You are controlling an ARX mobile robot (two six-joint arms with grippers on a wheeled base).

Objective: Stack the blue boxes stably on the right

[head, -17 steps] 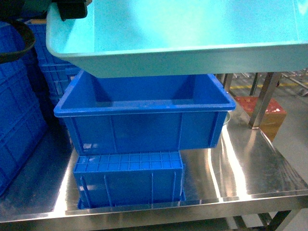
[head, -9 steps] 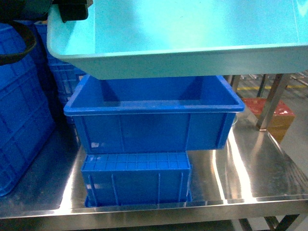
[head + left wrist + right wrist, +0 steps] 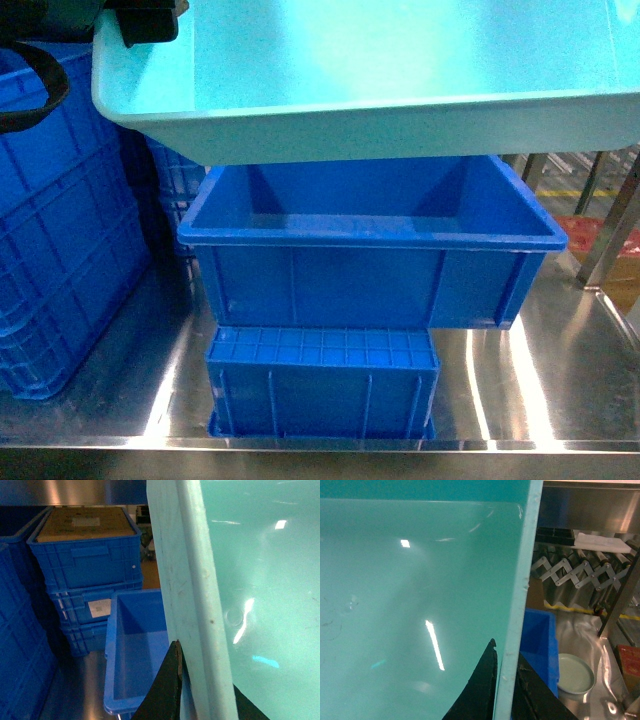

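Turquoise tub (image 3: 400,70): pale, smooth-walled, rolled rim, nothing inside; held level above the royal-blue crate (image 3: 370,250), long axis left-right. Crate sat open and held nothing, mid-counter (image 3: 560,390), behind a small ribbed blue box (image 3: 322,385) at the front edge. Left gripper (image 3: 181,680) and right gripper (image 3: 505,690) each clamped a tub rim.

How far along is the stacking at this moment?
Done: the turquoise tub is lifted, left gripper and right gripper each clamping a rim. In hand: it hangs above the open blue crate on the steel table. Left: lowering, seating and releasing it.
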